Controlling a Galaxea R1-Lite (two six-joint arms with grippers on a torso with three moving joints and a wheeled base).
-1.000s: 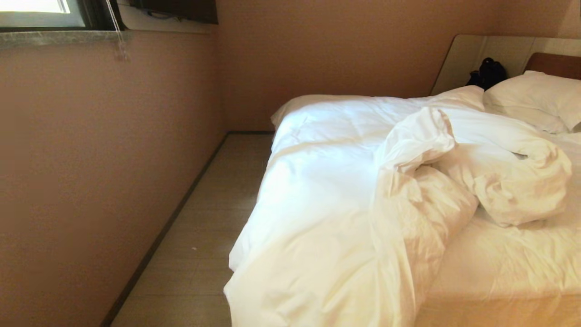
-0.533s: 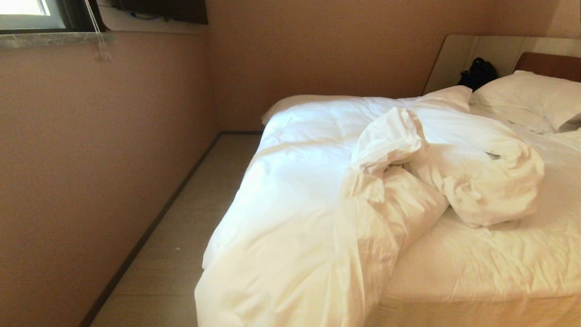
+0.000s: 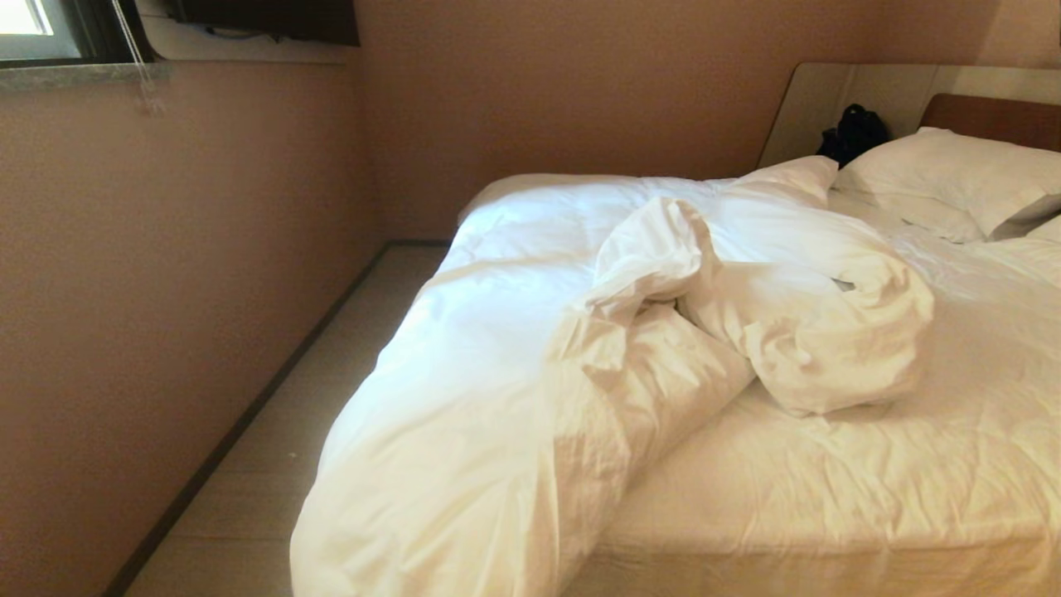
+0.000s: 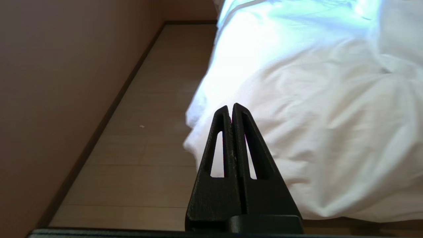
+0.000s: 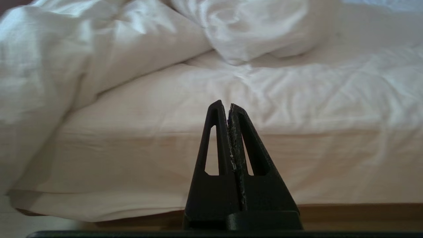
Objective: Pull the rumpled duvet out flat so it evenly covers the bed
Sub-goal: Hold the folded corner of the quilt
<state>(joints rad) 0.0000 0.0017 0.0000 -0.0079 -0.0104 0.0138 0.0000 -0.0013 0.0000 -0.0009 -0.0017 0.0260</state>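
White duvet [image 3: 514, 373]; brown headboard [image 3: 995, 120]; black tools.

You see the bed [image 3: 829, 497] with its white sheet bare on the near right; the duvet [image 3: 530, 365] lies bunched across its left side, spilling over the left edge, pillows [image 3: 945, 182] at the far right.

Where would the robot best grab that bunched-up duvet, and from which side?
Probably the rolled lump of the duvet mid-bed, reached from the foot, where bare sheet lies open. That fold sticks up, so a hand could pinch it and drag it across.
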